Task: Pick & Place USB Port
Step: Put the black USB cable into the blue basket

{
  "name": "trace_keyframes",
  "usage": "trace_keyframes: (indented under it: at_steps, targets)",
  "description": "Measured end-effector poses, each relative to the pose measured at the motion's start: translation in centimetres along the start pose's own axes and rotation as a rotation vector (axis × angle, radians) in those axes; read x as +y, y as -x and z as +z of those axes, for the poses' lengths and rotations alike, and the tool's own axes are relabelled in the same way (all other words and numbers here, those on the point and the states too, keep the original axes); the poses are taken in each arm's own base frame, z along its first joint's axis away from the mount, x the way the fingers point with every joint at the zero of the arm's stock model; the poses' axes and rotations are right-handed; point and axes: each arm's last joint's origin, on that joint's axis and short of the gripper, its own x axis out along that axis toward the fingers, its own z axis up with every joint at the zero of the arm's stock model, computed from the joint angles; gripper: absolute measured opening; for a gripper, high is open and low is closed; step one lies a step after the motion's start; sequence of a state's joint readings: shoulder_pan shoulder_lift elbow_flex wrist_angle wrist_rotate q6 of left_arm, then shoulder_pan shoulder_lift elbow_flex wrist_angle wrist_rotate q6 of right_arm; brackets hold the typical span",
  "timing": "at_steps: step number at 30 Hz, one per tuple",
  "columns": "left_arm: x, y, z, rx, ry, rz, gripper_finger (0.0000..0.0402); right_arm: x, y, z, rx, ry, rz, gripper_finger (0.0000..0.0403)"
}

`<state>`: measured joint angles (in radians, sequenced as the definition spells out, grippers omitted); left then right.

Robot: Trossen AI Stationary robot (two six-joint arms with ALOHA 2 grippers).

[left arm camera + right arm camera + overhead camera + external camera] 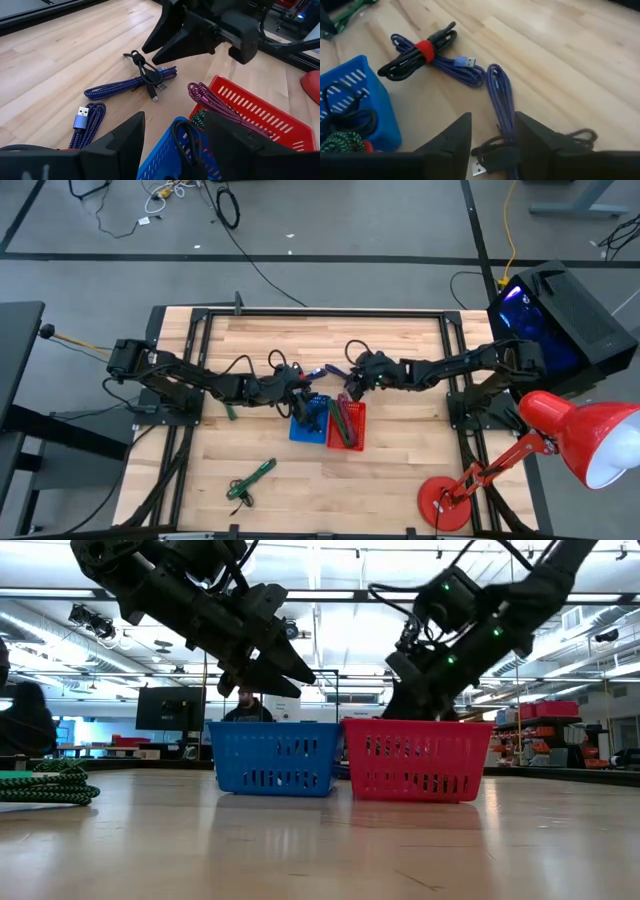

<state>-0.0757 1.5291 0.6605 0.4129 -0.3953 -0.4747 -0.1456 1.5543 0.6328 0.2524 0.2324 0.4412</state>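
A purple braided USB cable (499, 90), coiled and tied with a black cable, lies on the table just beyond the two baskets. My right gripper (492, 116) hangs open over its near end, one finger on each side, and I see no touch. A second bundle, purple and black with a red strap (422, 50) and a blue USB plug (466, 62), lies beside it. My left gripper (175, 117) is open above the blue basket (305, 425), which holds a black cable. The red basket (347, 428) next to it holds a magenta cable (215, 102).
A green cable bundle (250, 478) lies toward the table's near left. A red desk lamp (560, 430) stands at the near right corner. A black box with a blue glow (550, 315) sits at the far right. A person (247, 705) shows beyond the table.
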Motion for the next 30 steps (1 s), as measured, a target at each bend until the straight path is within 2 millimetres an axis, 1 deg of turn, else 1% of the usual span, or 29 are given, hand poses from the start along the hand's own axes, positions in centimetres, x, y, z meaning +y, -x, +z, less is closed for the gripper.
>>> trace_keyframes:
  at_steps: [2,5,7,11,13,17,19,23,25,30]
  targets:
    - [0.0,0.0,0.0,0.0,0.0,0.0,0.0211,-0.4,0.0,-0.6,0.007,0.005,-0.003,0.0158]
    - [0.0,0.0,0.0,0.0,0.0,0.0,0.0211,-1.0,0.1,-1.8,0.055,0.077,-0.011,0.0165]
    - [0.0,0.0,0.0,0.0,0.0,0.0,0.0211,-0.8,0.2,-1.7,0.044,0.154,0.01,0.0166]
    - [0.0,0.0,0.0,0.001,-0.017,0.001,0.0211,0.1,0.3,-1.3,0.028,0.37,0.042,0.0164]
    - [0.0,0.0,0.0,0.001,-0.024,0.003,0.0211,0.5,0.3,-0.7,0.02,0.483,0.05,0.0161]
    - [0.0,0.0,0.0,0.0,-0.038,0.005,0.0211,0.8,0.5,-0.3,0.134,0.769,0.042,0.0155]
    - [0.0,0.0,0.0,0.0,-0.049,0.004,0.0211,0.9,0.6,0.0,0.19,0.865,0.028,0.0152]
    - [0.0,0.0,0.0,0.0,-0.053,0.005,0.0211,0.9,1.0,0.5,0.286,0.961,-0.026,0.015]
    - [0.0,0.0,0.0,-0.002,-0.053,0.007,0.0211,1.0,1.0,0.8,0.286,0.983,-0.026,0.015]
    - [0.1,0.0,0.0,-0.005,-0.053,0.015,0.0211,1.0,0.9,0.7,0.301,1.04,-0.015,0.015]
